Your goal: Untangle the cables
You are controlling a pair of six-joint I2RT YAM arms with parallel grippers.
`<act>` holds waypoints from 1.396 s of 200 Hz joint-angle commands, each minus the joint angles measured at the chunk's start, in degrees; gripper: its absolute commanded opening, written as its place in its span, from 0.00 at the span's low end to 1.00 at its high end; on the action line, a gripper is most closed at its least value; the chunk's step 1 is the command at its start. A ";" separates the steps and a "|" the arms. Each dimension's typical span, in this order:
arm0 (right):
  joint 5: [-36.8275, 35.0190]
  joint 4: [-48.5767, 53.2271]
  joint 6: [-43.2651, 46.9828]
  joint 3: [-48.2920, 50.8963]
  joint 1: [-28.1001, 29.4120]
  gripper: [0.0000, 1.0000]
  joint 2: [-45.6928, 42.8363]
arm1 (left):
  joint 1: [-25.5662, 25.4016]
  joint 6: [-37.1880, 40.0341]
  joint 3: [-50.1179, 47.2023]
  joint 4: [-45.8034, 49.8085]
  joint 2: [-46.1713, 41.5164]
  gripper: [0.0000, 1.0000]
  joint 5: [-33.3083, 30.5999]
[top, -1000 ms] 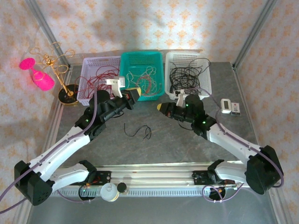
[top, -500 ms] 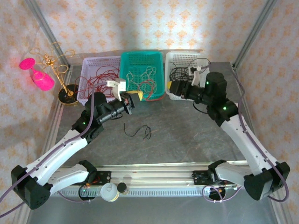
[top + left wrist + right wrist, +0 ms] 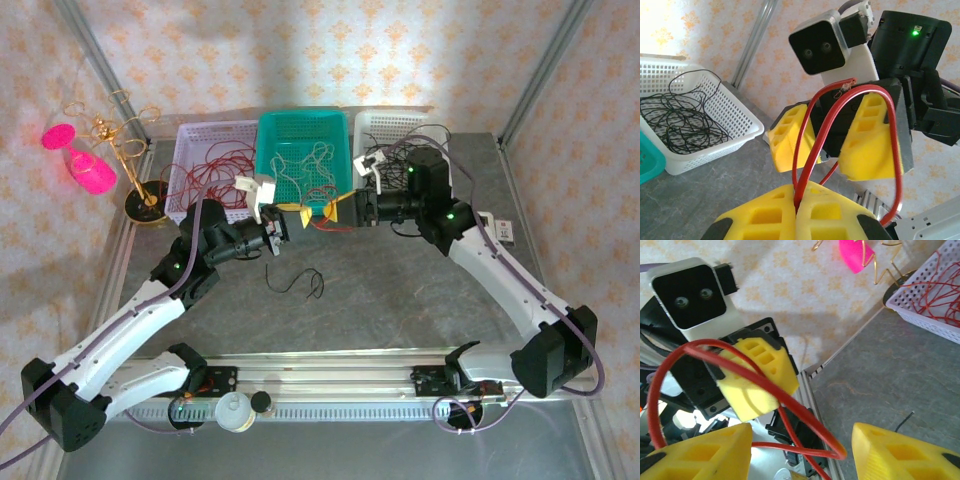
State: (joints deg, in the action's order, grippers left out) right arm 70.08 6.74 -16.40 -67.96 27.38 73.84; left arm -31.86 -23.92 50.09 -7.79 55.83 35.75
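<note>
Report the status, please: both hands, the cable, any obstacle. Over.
Left hand shut on red cable. Right hand open, red loop by its fingers, not clamped. One black cable loose on table, apart from both.

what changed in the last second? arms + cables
The right end effector swung back to the white basket, then came forward and left to face the left end effector. It is now open, with a loop of the red cable between its fingers. The left end effector drifted slightly toward the near edge and is shut on that cable. The loose black cable did not move.
</note>
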 commanded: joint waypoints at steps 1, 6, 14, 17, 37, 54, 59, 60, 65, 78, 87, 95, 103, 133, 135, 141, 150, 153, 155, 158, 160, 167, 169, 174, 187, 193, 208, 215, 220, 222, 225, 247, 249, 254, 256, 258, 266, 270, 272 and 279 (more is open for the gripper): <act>0.82 -3.62 -0.01 0.76 0.20 0.55 -1.07 | 0.22 0.53 1.36 0.36 -0.64 0.00 1.67; -0.31 -3.35 -0.10 0.78 0.22 0.53 -1.00 | 0.22 0.52 1.56 0.32 -0.48 0.00 1.86; -2.19 -2.99 -0.09 0.70 0.22 0.48 -0.68 | 0.25 0.48 1.72 0.32 -0.25 0.00 1.98; -2.82 -2.85 -0.12 0.68 0.22 0.46 -0.52 | 0.22 0.50 1.70 0.32 -0.16 0.00 2.04; -7.12 -2.88 -0.99 0.32 0.22 0.26 0.65 | 0.21 0.61 1.78 0.75 0.15 0.00 1.44; -13.82 -1.57 -1.05 -1.03 -0.06 0.04 0.88 | 0.22 0.88 1.66 2.64 -0.14 0.00 -0.89; -16.25 -1.10 -1.09 -1.46 -0.37 0.00 0.67 | 0.22 1.03 1.52 3.61 -0.36 0.00 -2.28; -16.67 -1.02 -1.13 -1.51 -0.47 0.00 0.63 | 0.22 1.10 1.51 3.85 -0.45 0.00 -2.62; -18.50 -0.95 -1.68 -1.74 -1.12 0.00 0.31 | 0.22 1.38 1.37 4.95 -0.87 0.00 -4.33; -22.11 -1.61 -4.36 -1.92 -3.80 0.00 -0.80 | 0.22 1.95 0.78 8.06 -1.95 0.00 -8.84; -25.01 -1.67 -6.34 -2.36 -6.00 0.00 -1.66 | 0.22 1.95 -0.03 9.55 -2.77 0.00 -11.11; -29.26 -0.85 -7.48 -3.00 -7.66 0.00 -2.31 | 0.22 1.82 -0.84 10.69 -3.46 0.00 -12.23; -33.62 1.10 -7.74 -4.73 -8.82 0.00 -2.48 | 0.17 1.65 -1.62 11.53 -3.84 0.00 -12.63; -43.95 4.76 -9.63 -11.98 -10.70 0.00 -1.28 | 0.22 -0.19 -5.77 12.58 -4.59 0.00 -11.50; -44.50 4.55 -10.10 -12.29 -10.77 0.00 -1.25 | 0.22 -0.41 -6.05 12.44 -4.59 0.00 -11.30; -46.04 4.01 -11.32 -13.19 -10.85 0.00 -0.99 | 0.22 -0.84 -6.81 12.20 -4.59 0.00 -10.51; -49.01 2.98 -13.26 -14.37 -10.95 0.00 -0.70 | 0.20 -1.57 -7.89 11.55 -4.52 0.00 -9.19; -49.99 2.64 -13.77 -14.65 -11.01 0.00 -0.60 | 0.21 -1.76 -8.28 11.40 -4.51 0.00 -8.66; -50.45 2.26 -14.08 -14.87 -10.98 0.00 -0.56 | 0.22 -1.88 -8.52 11.22 -4.51 0.00 -8.30; -51.16 1.61 -14.40 -14.99 -10.96 0.00 -0.48 | 0.17 -1.93 -8.80 11.10 -4.38 0.00 -7.72; -51.60 1.19 -14.68 -15.18 -10.99 0.00 -0.42 | 0.20 -1.99 -8.91 11.06 -4.34 0.00 -7.36; -53.58 -0.14 -15.48 -15.58 -11.10 0.00 -0.15 | 0.15 -2.14 -9.41 11.04 -4.09 0.00 -6.34; -54.27 -0.46 -15.74 -15.74 -11.09 0.00 -0.03 | 0.13 -2.17 -9.53 11.11 -4.07 0.00 -6.09; -56.06 -0.96 -16.49 -16.16 -11.07 0.00 0.14 | 0.13 -2.25 -9.70 11.26 -3.92 0.00 -5.56; -60.14 -2.88 -18.06 -16.83 -11.03 0.00 0.72 | 0.10 -2.12 -10.02 11.74 -3.55 0.00 -3.96; -61.18 -4.20 -18.64 -16.94 -11.09 0.00 0.94 | 0.04 -2.28 -10.06 11.71 -3.32 0.00 -3.22; -62.33 -7.57 -20.95 -16.67 -11.03 0.00 1.79 | -0.26 -3.01 -10.14 11.03 -2.70 0.00 -1.70; -62.31 -9.17 -22.18 -16.51 -11.04 0.00 2.30 | -0.55 -3.51 -10.04 10.34 -2.29 0.00 -0.71; -62.19 -10.21 -23.13 -16.43 -11.04 0.02 2.64 | -0.85 -3.63 -9.95 10.10 -1.88 0.00 -0.38; -62.05 -10.73 -23.63 -16.37 -10.99 0.03 2.80 | -0.97 -3.64 -9.93 10.06 -1.74 0.00 -0.32; -62.02 -11.31 -24.35 -16.29 -10.95 0.05 3.02 | -1.19 -3.72 -9.85 10.12 -1.58 0.00 -0.33; -64.82 -14.60 -32.46 -14.29 -10.99 0.14 3.35 | -2.15 -3.63 -9.61 10.04 -0.51 0.00 -0.83; -65.34 -15.10 -33.62 -13.70 -11.05 0.13 3.25 | -2.22 -3.62 -9.64 10.02 -0.48 0.00 -0.85; -66.15 -15.99 -35.68 -12.76 -10.99 0.10 3.11 | -2.37 -3.69 -9.84 9.78 -0.38 0.00 -0.94; -66.40 -16.39 -36.52 -12.42 -11.04 0.08 3.03 | -2.41 -3.70 -9.83 9.67 -0.38 0.00 -0.88; -66.81 -16.54 -37.43 -12.10 -10.99 0.07 2.96 | -2.40 -3.75 -9.96 9.60 -0.37 0.00 -0.93; -68.14 -17.48 -41.00 -10.74 -10.98 0.02 2.82 | -2.55 -3.85 -10.19 9.40 -0.30 0.00 -1.03; -68.57 -17.82 -43.36 -9.97 -11.03 0.01 2.72 | -2.59 -3.94 -10.27 9.30 -0.29 0.00 -1.10; -68.76 -18.08 -44.35 -9.57 -11.01 0.00 2.71 | -2.60 -3.94 -10.31 9.27 -0.29 0.00 -1.11; -69.27 -19.66 -47.43 -7.90 -10.95 0.00 2.55 | -2.60 -3.97 -10.48 9.14 -0.29 0.00 -1.05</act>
State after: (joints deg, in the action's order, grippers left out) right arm 8.43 -3.77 -49.54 -79.75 16.38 77.80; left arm -34.15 -27.14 40.27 -0.19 55.44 33.10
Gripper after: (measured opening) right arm 0.062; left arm 0.041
